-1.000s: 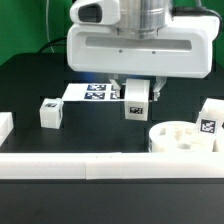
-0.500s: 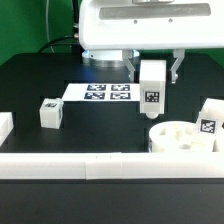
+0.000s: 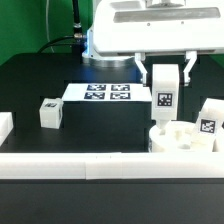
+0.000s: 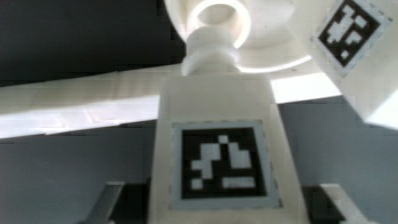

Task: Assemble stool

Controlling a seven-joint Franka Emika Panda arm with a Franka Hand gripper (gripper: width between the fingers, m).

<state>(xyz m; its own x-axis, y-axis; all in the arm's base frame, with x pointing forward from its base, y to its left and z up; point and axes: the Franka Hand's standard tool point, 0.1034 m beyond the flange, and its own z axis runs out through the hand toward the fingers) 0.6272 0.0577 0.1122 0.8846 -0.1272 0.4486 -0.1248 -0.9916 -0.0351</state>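
Exterior view: end effector (image 3: 164, 72) grips upright leg (image 3: 163, 100) over seat (image 3: 178, 143) edge.

This is a robotics lab bench: a white robot arm (image 3: 150, 30) hangs over a matte black tabletop (image 3: 40, 75) edged by a long white border rail (image 3: 80, 165), with a green backdrop (image 3: 25, 20) behind. The flat white marker board (image 3: 100, 93) lies on the table, and each white blocky plastic stool leg (image 3: 48, 113) bears a black-and-white square tag.

Leg (image 3: 163, 90) (image 3: 49, 113) (image 3: 209, 121): three; round seat (image 3: 185, 143): one; marker board (image 3: 100, 93): one; front rail (image 3: 90, 166): one.
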